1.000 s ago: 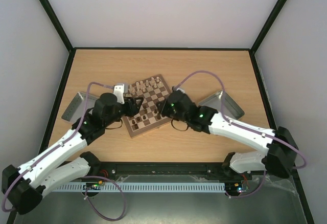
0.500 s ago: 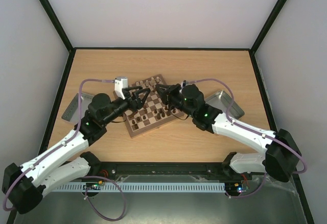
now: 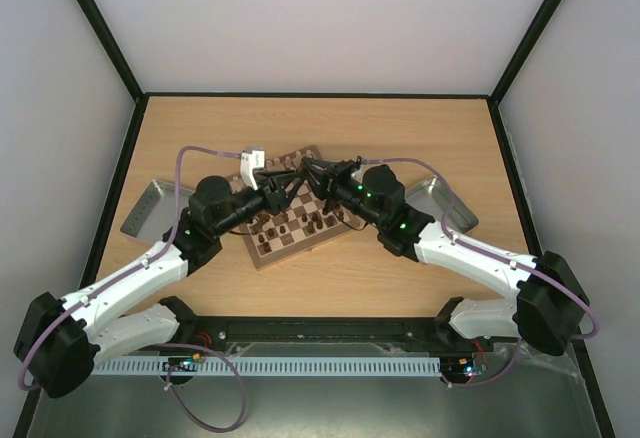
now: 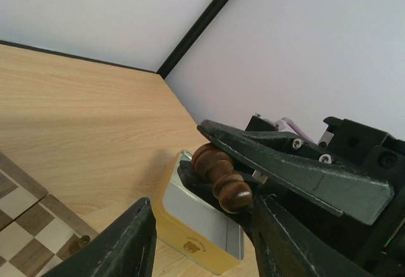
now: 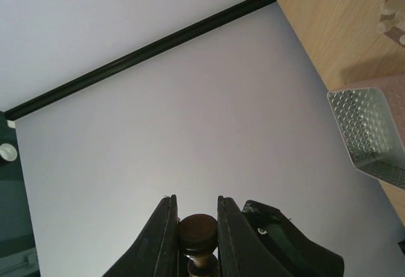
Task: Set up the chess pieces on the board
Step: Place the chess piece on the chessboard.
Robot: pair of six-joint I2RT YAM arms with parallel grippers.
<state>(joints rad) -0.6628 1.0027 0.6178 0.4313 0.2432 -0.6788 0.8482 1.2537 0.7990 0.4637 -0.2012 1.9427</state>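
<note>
The board lies in the middle of the table with cream and dark chess pieces standing on it. My right gripper hovers over the board's far half, shut on a dark brown chess piece. The left wrist view shows that piece lying sideways between the right gripper's fingers. My left gripper faces it tip to tip. Its jaws stand open, one finger on each side, and the piece's round head sits close to the right-hand one. A corner of the board shows below.
A silver metal tray sits left of the board and another tray right of it; the right one lies just beyond the held piece. Black-framed white walls enclose the table. Both forearms reach in over the board from its left and right sides.
The right gripper has lifted off the board with the dark piece and turned toward the left arm. The left gripper has risen and swung right to meet it.
</note>
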